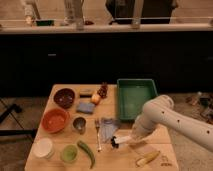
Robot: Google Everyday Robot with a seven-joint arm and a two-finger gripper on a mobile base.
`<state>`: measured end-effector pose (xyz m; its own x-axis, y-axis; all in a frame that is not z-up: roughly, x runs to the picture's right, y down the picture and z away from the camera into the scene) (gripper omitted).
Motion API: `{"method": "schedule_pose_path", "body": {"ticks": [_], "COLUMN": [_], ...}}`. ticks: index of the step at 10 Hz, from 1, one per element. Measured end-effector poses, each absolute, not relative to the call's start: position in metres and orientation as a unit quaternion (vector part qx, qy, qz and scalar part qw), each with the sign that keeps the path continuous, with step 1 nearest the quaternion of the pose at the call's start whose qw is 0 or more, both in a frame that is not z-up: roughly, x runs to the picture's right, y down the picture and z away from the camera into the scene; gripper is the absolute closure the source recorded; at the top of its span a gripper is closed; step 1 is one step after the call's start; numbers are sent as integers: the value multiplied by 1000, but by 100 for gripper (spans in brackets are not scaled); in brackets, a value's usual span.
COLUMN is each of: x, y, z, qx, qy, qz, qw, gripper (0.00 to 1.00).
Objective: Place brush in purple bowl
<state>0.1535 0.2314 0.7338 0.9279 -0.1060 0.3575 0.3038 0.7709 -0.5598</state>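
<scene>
Bowls stand well left of the end effector [131, 138]: the orange bowl [55, 120] nearer, the purple bowl [65, 97] beyond it, toward the far-left corner of the surface [120, 161]. A fork [97, 135] and a blue cloth [107, 127] lie between them and the end effector. Just to its left is the brush [118, 141], black head outward, white handle running into the end effector, which is clenched on it. A green tray [135, 97] lies behind it, a corn piece [148, 159] in front, slightly right.
</scene>
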Motion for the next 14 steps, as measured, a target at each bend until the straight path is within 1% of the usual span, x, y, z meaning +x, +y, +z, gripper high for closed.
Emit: {"method": "schedule_pose_path", "body": {"ticks": [1,3,14], "x": [136,107,105], "y": [211,191,190], "z": [718,706,707], "qx": [-305,-290,-293], "qy": [-153,-159,-157], "qz": [-118,-135,-137], "qw": [933,934,933], "gripper": [81,81,81]}}
